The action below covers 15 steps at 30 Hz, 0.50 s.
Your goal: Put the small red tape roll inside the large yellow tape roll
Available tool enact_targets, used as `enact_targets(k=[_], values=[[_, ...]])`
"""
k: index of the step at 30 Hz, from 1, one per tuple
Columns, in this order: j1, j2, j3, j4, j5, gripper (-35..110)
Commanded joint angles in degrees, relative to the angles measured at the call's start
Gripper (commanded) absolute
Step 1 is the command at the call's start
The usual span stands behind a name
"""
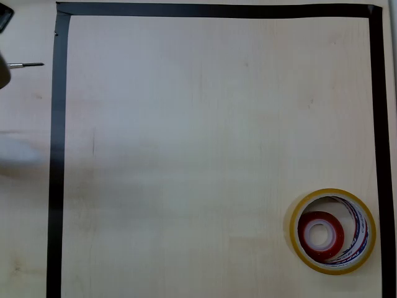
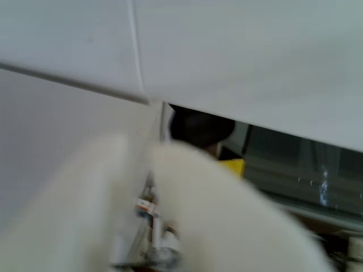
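Your small red tape roll (image 1: pixel 321 233) already lies flat inside the large yellow tape roll (image 1: pixel 334 231), near-right on the worktop (image 1: pixel 205 143); your hand (image 2: pixel 150 187) is empty but blurred, so whether it is open or shut cannot be told.

Table (image 1: pixel 205 124): pale wood-grain laminate, smooth, matt. Border tape (image 1: pixel 57 155): black, faint sheen. Large yellow tape roll (image 1: pixel 296 239) at 5 o'clock: glossy translucent film, printed paper core. Small red tape roll (image 1: pixel 338 234): glossy.
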Motion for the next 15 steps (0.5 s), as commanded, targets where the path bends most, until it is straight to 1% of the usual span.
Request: enact_targets(k=[1, 10, 12, 15], values=[[-1.14, 15.56, 34.63, -10.2, 0.53, 0], [-5.27, 36.91, 66.36, -14.94, -1.05, 0], [-5.36, 41.75, 71.46, -14.59, -1.05, 0], [-6.06, 50.89, 78.66, -11.07, -1.85, 0]])
